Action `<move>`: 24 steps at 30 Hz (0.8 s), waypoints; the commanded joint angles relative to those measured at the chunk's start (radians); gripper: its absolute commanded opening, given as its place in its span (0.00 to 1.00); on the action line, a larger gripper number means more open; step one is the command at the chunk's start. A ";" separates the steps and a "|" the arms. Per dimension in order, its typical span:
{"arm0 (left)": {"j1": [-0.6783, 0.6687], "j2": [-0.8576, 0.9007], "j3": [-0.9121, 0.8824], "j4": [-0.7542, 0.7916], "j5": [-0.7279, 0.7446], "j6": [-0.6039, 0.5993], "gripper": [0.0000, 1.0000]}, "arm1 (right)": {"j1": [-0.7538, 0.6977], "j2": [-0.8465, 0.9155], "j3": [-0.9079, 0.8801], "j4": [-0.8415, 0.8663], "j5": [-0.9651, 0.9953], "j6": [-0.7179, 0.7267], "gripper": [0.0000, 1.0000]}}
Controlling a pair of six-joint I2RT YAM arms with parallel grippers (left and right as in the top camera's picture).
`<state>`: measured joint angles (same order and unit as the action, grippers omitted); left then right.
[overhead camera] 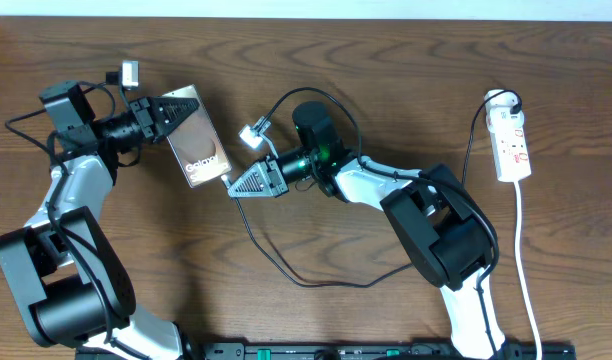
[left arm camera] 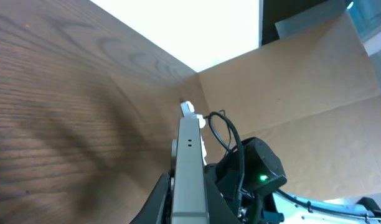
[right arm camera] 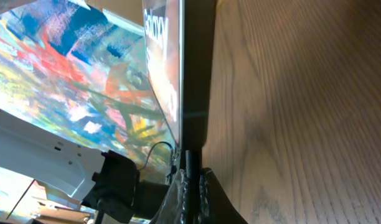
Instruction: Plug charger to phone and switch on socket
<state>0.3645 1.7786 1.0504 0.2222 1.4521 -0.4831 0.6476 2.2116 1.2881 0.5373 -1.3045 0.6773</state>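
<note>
With the left claw clamped on the phone, held toward the desk's far left corner, the right claw, pinched shut on the charger tip at its lower end, should push straight along the phone's length.

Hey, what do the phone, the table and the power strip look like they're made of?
Phone: probably glass, glossy, mirror-like reflections in the right wrist view. Table: wood or wood-look laminate, visible brown grain. Power strip: likely plastic, smooth white shell.
</note>
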 commanded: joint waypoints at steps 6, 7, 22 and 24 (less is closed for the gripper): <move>0.006 0.005 -0.001 0.094 -0.007 -0.099 0.07 | 0.024 -0.010 0.011 0.035 -0.018 0.026 0.01; 0.005 0.005 -0.001 0.114 -0.007 -0.116 0.07 | 0.025 -0.010 0.011 0.038 -0.019 0.026 0.01; 0.005 0.005 -0.001 0.146 -0.005 -0.143 0.07 | 0.032 -0.010 0.011 0.105 -0.033 0.050 0.01; 0.005 0.005 -0.001 0.146 -0.005 -0.143 0.08 | 0.032 -0.010 0.011 0.108 -0.033 0.051 0.01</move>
<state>0.3649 1.7786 1.0492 0.3630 1.4296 -0.6098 0.6765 2.2116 1.2881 0.6388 -1.3174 0.7143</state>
